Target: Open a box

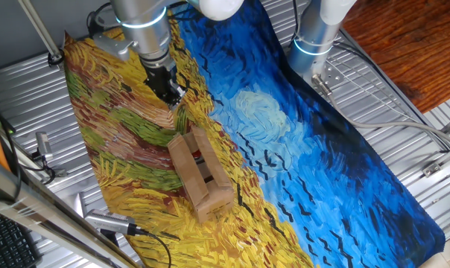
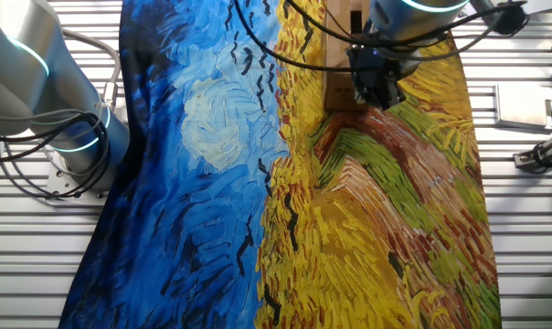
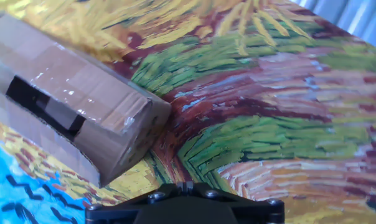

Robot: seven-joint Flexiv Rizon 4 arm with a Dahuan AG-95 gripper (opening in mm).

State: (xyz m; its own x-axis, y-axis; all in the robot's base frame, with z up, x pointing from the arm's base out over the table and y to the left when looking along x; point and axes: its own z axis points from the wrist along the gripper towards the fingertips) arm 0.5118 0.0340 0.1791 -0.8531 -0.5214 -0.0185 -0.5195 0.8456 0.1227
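The box (image 1: 201,175) is a small, long, brown cardboard one lying on the yellow part of the painted cloth. Its top flaps stand slightly apart, leaving a dark slit with a bit of red inside. In the hand view the box (image 3: 70,99) lies at the left, one end toward the camera. In the other fixed view the box (image 2: 335,78) is partly hidden behind the hand. My gripper (image 1: 173,98) hangs above the cloth just beyond the box's far end, without touching it. Its fingertips (image 3: 187,185) are pressed together, shut on nothing. The gripper (image 2: 378,90) points down.
A Van Gogh style cloth (image 1: 299,156) covers the slatted metal table (image 1: 404,112). A second arm's base (image 1: 314,37) stands at the cloth's blue edge. A cabled tool (image 1: 109,223) lies off the cloth near the box, and metal fixtures (image 2: 541,151) sit beside the yellow side.
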